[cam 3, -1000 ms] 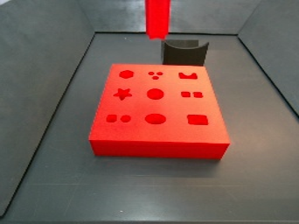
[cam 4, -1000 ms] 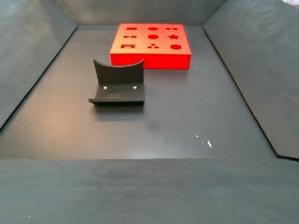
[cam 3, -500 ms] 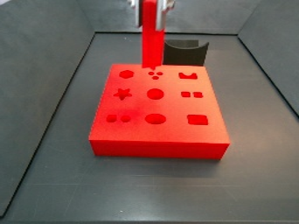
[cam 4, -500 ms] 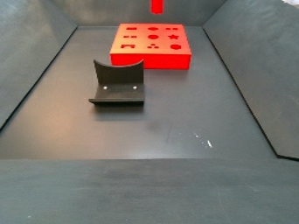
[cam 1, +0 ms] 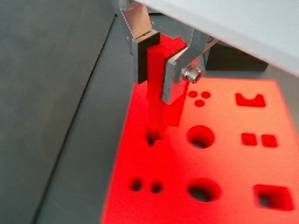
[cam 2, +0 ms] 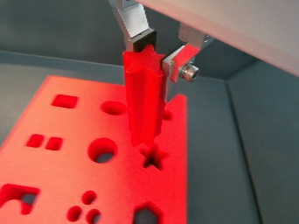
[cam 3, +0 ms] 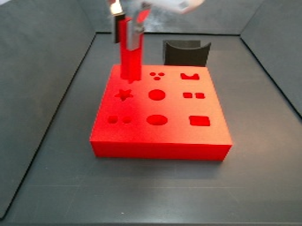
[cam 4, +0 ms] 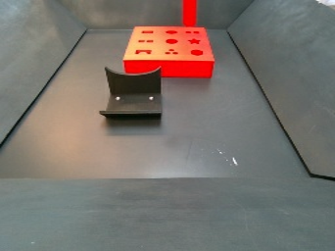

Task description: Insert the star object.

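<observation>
Clamped on the upper end of the star object (cam 2: 145, 96), our jaws hold it upright between the flat silver fingers (cam 1: 140, 26) of the gripper (cam 3: 130, 18), which hangs above the left-hand part of the red block (cam 3: 165, 132) as a side view shows it. We see the peg's lower tip poised just over the star-shaped hole (cam 2: 149, 157) in a wrist view; whether it has touched the rim we cannot tell. We judge this to be the alignment step, with insertion not yet made. The next move calls for the peg's points to match the hole's points in rotation, then a straight, vertical descent; any tilt or twist could jam the ridges on the edge.

The peg is long, slim, bright red and ribbed along its length, with a smooth plastic look. The block is flat, matte red, cut with round, square, arched and star openings. Beyond it stands the dark grey curved holder (cam 4: 131, 93), empty, on the dull grey floor (cam 4: 183, 147), well apart from the block.
</observation>
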